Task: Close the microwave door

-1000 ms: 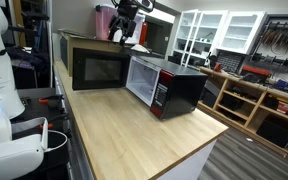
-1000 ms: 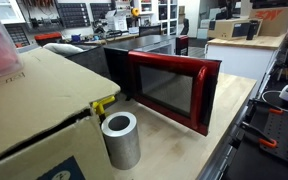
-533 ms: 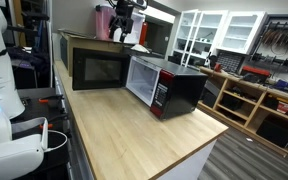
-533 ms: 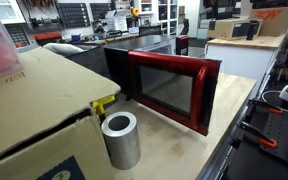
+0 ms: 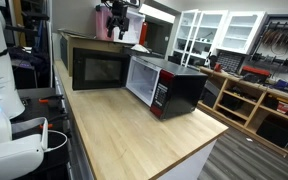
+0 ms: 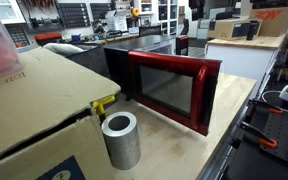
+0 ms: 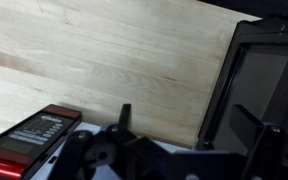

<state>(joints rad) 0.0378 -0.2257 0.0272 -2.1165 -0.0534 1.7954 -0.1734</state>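
Counter (image 5: 134,130) up front. Microwave (image 5: 174,88) sits mid-counter, door (image 5: 99,68) wide open beside it. Behind: cardboard box (image 5: 89,40). Gripper hanging above counter, clear of door. Wrist view: fingers (image 7: 124,118) apart, nothing between.

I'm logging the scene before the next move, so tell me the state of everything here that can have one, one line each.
microwave door: open, swung wide away from the oven front.
microwave: upright on the wooden table, front uncovered.
pincer: open, empty, hovers in the air and touches nothing.
metal cylinder: upright, hollow end facing up.
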